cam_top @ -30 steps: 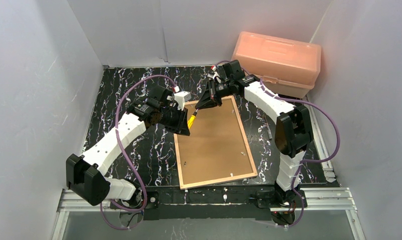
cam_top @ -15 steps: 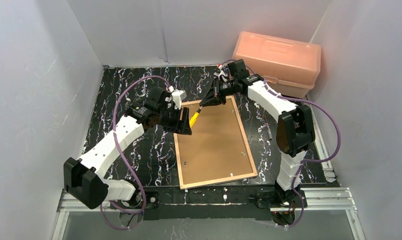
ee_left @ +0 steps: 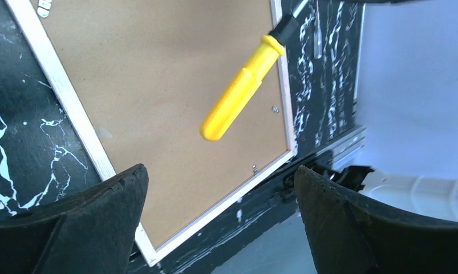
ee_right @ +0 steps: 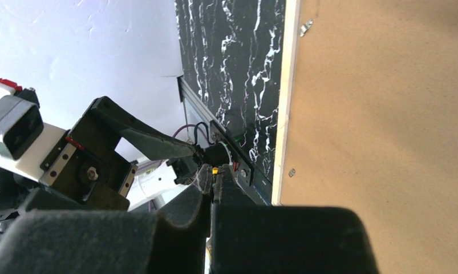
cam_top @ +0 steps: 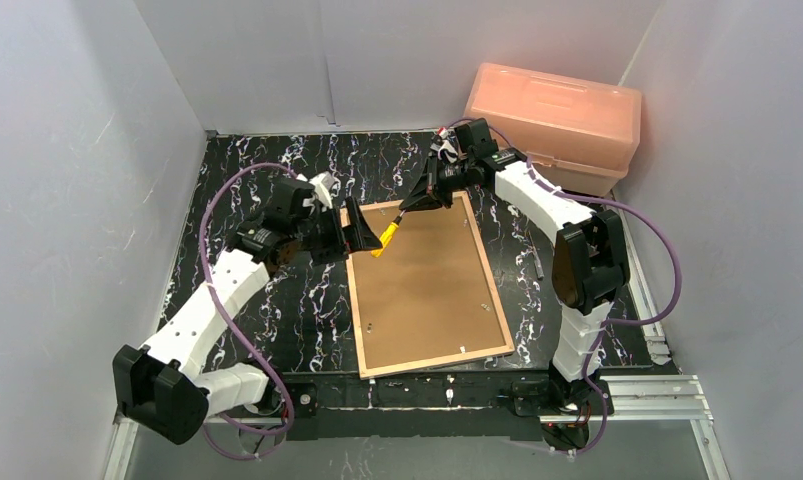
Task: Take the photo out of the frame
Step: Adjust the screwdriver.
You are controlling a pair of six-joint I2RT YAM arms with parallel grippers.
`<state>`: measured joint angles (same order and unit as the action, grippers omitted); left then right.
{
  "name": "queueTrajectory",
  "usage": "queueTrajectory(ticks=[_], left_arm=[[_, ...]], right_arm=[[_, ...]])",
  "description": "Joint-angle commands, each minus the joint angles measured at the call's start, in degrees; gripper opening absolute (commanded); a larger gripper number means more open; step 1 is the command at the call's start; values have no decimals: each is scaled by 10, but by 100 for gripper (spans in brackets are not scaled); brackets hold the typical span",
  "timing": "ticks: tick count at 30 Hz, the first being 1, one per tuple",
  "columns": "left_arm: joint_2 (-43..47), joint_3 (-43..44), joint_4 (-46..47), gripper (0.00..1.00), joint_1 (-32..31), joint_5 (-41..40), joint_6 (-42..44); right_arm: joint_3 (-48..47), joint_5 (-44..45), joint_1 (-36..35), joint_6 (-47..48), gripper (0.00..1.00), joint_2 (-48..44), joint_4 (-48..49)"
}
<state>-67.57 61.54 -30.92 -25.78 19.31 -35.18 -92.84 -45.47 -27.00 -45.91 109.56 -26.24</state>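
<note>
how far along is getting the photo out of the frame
Early. Done: the frame lies face down, backing board up. In hand: the right gripper holds a yellow screwdriver over the board's far left corner; the left gripper is open beside it. Left: board still in, photo unseen.

Bright, even overhead light, soft shadows; white walls [cam_top: 67, 150] wash out bluish, and the left gripper [ee_left: 219, 177] looms slightly soft (close to lens).

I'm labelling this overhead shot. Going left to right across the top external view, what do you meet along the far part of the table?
left gripper → yellow screwdriver → right gripper → pink box
</note>
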Motion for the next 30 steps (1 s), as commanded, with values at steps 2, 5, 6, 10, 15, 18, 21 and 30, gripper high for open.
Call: queueTrajectory(ticks=[2, 5, 6, 10, 15, 18, 21, 30], left_arm=[[44, -57, 93, 99, 69, 80, -127], [52, -74, 133, 99, 99, 126, -166], [51, -75, 142, 99, 106, 137, -174], [38, -68, 168, 99, 136, 200, -198], [21, -59, 199, 99, 152, 249, -240], [22, -77, 253, 99, 151, 254, -288], [24, -74, 260, 98, 152, 242, -303], [12, -87, 340, 99, 152, 208, -376]], right_arm=[[-43, 67, 2, 21, 1, -35, -36], [-47, 97, 2, 30, 1, -49, -34], [-43, 104, 2, 21, 1, -56, -25], [-7, 119, -2, -39, 1, -90, 52], [7, 137, -11, -102, 1, -102, 106], [1, 154, -15, -108, 1, -105, 111], [-2, 162, -15, -106, 1, -110, 120], [6, 153, -15, -83, 1, -146, 140]])
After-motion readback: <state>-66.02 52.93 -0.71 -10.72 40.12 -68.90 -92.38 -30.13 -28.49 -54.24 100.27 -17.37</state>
